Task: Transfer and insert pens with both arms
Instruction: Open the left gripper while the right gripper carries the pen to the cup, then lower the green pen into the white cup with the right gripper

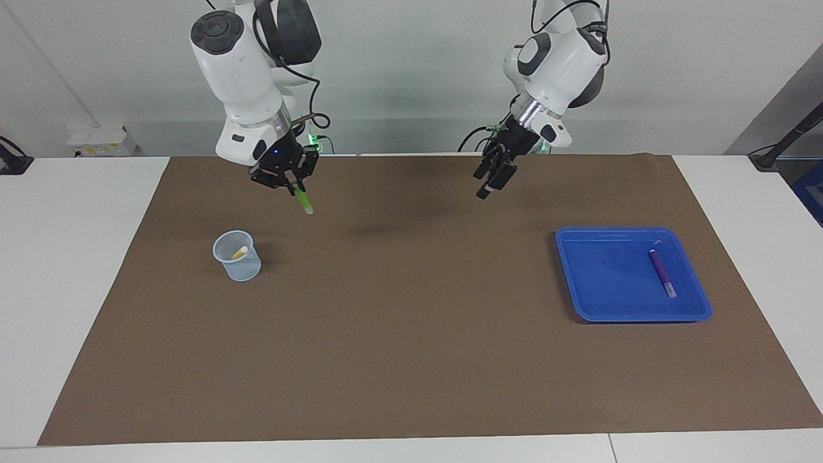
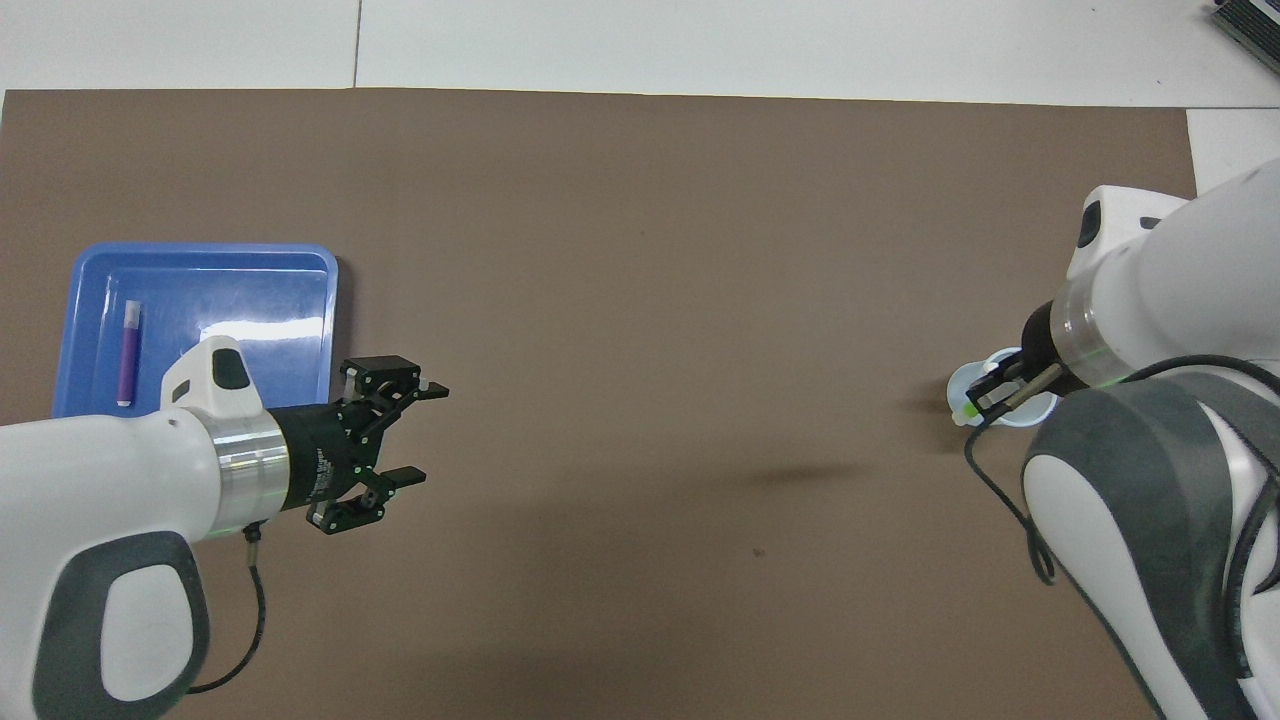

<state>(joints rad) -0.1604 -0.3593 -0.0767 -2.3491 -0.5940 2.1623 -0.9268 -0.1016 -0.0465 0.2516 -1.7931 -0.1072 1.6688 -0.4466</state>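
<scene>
Right pincer (image 1: 294, 184) is clamped on the green pen (image 1: 303, 201), gripping its upper end so the shaft hangs pale tip downward, tilted slightly. It is raised over the mat (image 1: 411, 360), beside the cup (image 1: 237, 256) and not yet above its mouth. Left pincer (image 2: 395, 440) hangs over the mat between the cup and the tray (image 1: 598, 308), fingers apart and holding nothing; this arm is moving toward the tray side.

Pen locations, relative to the cup: the yellow pen (image 1: 240, 253) stands inside it, leaning on the wall. The purple pen (image 1: 661, 272) lies flat in the tray, well apart from the cup, toward the left arm's end of the table.

Handling: the pens look light, rigid and smooth-barrelled. Such a shaft may pivot or slip in a two-finger grip. Take hold across the barrel near one end, leaving most of the length free for insertion. The cup appears light and may shift or tip if a pen strikes its rim.

Surface: a brown mat covers the white table (image 1: 83, 257); it appears flat and matte. A pale wall stands at the robots' end.
</scene>
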